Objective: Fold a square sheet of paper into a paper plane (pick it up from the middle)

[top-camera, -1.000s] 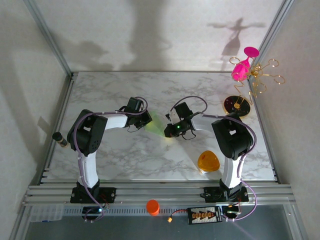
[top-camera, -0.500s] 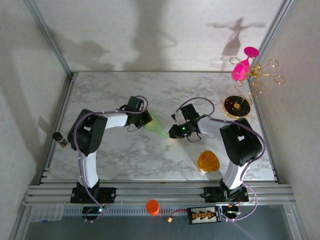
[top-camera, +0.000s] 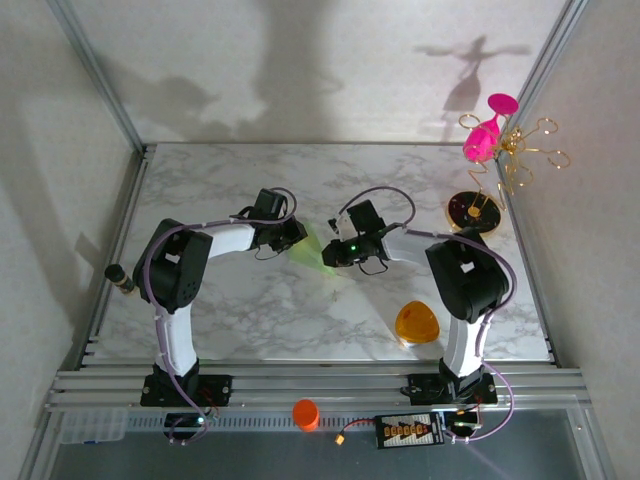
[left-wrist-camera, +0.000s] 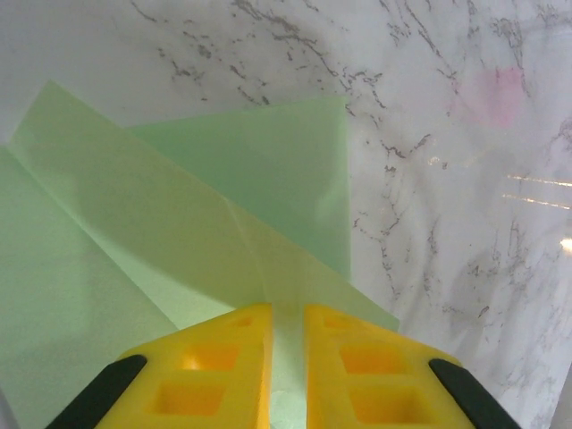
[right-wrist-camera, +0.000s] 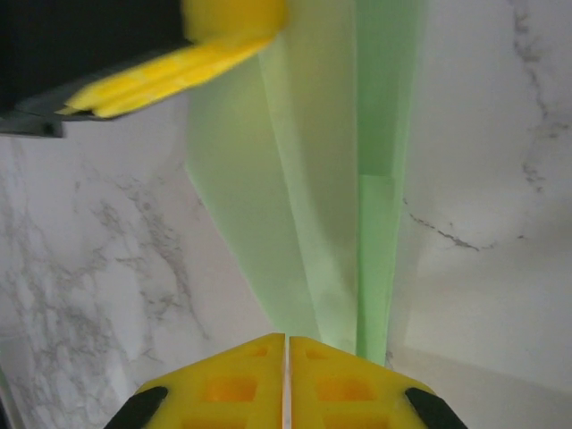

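The left gripper (top-camera: 296, 239) reached in from its side over the marble table (top-camera: 250, 320) to the wide end of the paper (top-camera: 313, 251). The paper sat near the table's middle, between the two grippers. It was already folded into a long green wedge with overlapping flaps and lengthwise creases. In the left wrist view the yellow fingers (left-wrist-camera: 214, 357) stood a narrow slit apart, with green showing in the slit. Whether they pinched the paper or only straddled it could not be told. That end was probably held or guarded so that the wedge would not slide or spring open while the other end was worked. The paper narrowed from there toward the right gripper (top-camera: 333, 254). In the right wrist view that gripper's jaws were nearly closed, a thin seam apart, and the paper's thin end ran down to the right-hand finger and seemed to pass under it. No paper showed in the seam between the jaws, so the gripper looked to be pressing rather than grasping. A nearly closed tip suits rubbing down a crease, though actual contact could not be made out. With the arms facing each other along the fold, the paper was braced at both ends. This looked like a late creasing step, not a finished plane. Further right, the orange object (top-camera: 417, 323) lay on the near part of the table, well apart from the work and out of both arms' way.
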{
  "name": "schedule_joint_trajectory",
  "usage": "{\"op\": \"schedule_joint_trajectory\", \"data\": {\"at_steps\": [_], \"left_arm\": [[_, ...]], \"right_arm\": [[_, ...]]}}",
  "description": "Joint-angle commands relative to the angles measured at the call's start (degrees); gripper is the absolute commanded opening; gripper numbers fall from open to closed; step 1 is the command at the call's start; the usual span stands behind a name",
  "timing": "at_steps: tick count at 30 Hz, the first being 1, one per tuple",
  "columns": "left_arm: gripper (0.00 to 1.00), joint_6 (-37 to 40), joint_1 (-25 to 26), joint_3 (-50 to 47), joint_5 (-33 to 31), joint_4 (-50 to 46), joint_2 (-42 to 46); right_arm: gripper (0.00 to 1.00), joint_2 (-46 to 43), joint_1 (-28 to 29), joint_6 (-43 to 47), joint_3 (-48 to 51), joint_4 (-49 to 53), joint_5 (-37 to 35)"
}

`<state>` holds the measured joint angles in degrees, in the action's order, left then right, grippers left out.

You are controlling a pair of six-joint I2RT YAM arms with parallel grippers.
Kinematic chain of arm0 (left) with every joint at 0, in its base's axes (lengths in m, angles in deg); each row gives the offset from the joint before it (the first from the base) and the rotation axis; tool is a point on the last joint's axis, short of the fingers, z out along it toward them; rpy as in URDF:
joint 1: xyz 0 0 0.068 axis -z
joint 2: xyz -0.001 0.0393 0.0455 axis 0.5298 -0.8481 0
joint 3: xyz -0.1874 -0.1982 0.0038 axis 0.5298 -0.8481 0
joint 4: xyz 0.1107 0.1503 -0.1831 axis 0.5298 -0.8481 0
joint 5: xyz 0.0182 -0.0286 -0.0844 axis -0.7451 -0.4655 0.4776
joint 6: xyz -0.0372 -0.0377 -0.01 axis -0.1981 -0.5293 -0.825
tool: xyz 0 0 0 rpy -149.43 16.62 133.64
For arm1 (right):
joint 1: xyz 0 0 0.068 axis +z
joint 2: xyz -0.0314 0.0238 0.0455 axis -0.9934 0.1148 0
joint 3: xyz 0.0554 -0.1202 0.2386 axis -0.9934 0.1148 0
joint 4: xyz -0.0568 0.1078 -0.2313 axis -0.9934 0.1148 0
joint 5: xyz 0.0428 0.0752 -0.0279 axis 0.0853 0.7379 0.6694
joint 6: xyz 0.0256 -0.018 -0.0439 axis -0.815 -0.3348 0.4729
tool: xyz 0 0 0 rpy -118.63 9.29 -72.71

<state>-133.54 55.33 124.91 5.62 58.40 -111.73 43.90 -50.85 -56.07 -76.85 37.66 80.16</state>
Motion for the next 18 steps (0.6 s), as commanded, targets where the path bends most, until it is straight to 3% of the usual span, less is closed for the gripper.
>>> {"op": "schedule_joint_trajectory", "data": {"at_steps": [1, 10, 18], "left_arm": [[0.17, 0.08, 0.10, 0.05, 0.48, 0.20, 0.18], [0.17, 2.49, -1.50, 0.05, -1.80, -0.82, -1.24], [0.16, 5.67, -6.91, -0.57, -4.00, -0.32, -2.93]], "right_arm": [[0.10, 1.68, 0.23, 0.48, -1.55, 2.17, -0.67], [0.10, 3.37, 0.23, 1.90, -0.90, 5.93, -4.31], [0.10, 4.55, 0.27, 2.51, -0.22, 7.83, -6.15]]}}
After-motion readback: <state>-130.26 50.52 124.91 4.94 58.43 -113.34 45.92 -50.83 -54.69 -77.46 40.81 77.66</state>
